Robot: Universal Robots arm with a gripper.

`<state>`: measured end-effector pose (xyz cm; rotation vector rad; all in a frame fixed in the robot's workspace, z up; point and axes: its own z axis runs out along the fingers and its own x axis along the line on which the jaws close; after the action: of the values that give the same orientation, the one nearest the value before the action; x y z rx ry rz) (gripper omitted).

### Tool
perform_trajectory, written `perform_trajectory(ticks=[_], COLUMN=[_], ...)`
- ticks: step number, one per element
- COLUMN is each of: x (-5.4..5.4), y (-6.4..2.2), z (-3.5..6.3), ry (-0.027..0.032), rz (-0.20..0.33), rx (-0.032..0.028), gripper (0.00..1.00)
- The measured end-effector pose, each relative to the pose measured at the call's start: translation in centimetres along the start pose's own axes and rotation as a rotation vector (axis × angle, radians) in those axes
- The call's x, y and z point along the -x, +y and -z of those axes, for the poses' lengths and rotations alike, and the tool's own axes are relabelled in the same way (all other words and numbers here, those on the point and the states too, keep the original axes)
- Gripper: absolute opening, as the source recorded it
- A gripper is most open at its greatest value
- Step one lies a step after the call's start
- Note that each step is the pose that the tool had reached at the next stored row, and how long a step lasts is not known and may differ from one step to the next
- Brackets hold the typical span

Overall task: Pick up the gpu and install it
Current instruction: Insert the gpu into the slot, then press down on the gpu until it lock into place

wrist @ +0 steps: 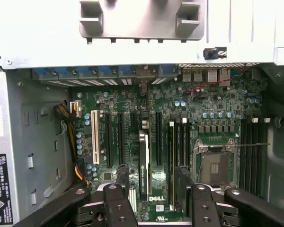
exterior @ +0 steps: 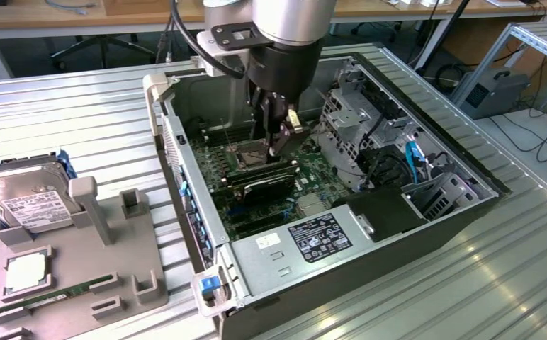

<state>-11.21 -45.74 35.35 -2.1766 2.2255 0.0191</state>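
The thin flat black gpu card (wrist: 144, 161) is being seen standing upright on its edge in a slot of the green motherboard (wrist: 213, 109), inside the open grey metal computer case (exterior: 463, 212). The black two-fingered gripper (wrist: 154, 196) is being held just above the card with its jaws spread wide, the card lying between the fingers and nothing being gripped. In the exterior view, a boxy silver hard drive with a white label (exterior: 23, 198) is being kept on a grey parts holder (exterior: 113, 262) at the exterior view's left.
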Motion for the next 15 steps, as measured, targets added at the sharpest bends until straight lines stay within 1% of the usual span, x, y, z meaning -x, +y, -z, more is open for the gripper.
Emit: perform_trajectory(ticks=[15], x=[0.0], y=[0.0], z=[0.0], ry=[-0.0001], rz=[0.0], rx=[0.0], gripper=[0.52])
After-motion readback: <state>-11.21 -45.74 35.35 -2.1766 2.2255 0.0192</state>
